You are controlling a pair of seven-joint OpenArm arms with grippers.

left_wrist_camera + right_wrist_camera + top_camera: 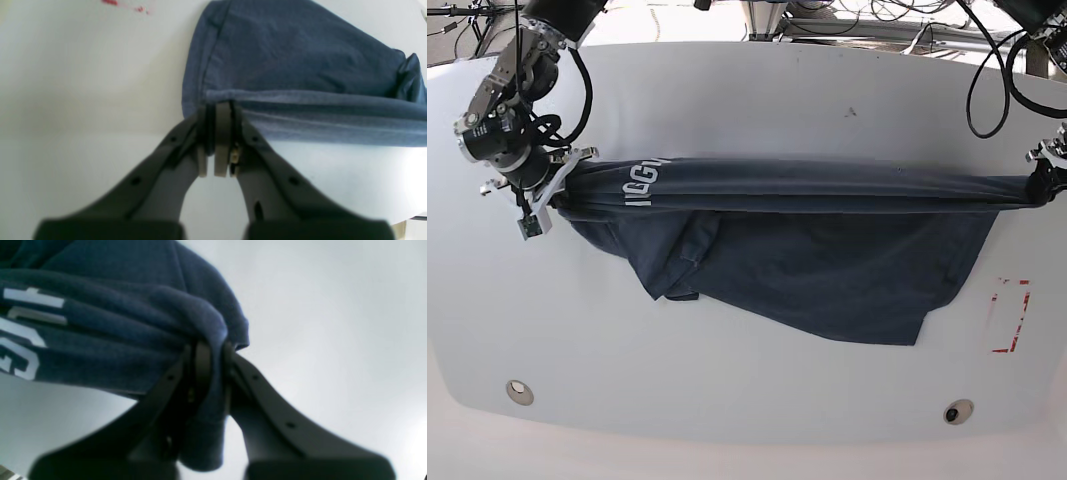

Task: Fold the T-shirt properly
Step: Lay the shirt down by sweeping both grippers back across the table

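Pinching the cloth at both ends, the two grippers hold the T-shirt (pixel 807 250) stretched across the white table (pixel 747 90). The right gripper (pixel 213 350), at the left of the base view, has its jaws closed on a thick bunched roll of navy fabric; a tail of cloth hangs down between the dark fingers (pixel 267 400), and white block lettering (pixel 20 353) shows on the folds just beside them. The left gripper (pixel 220 110), at the right edge of the base view, has its jaws pressed together on the hemmed edge of the garment, with the grey pads (pixel 222 146) meeting and only a thin layer of cloth between the tips.

Between the two grips the upper edge of the shirt runs as a taut, gathered band from left to right. Below it the rest of the body droops toward the near side and lies on the table in a loose, slanted sheet, with one sleeve (pixel 682 260) folded under near the left. A red-outlined marking (pixel 1009 315) sits on the table near the right edge, just beside the shirt's lower corner.
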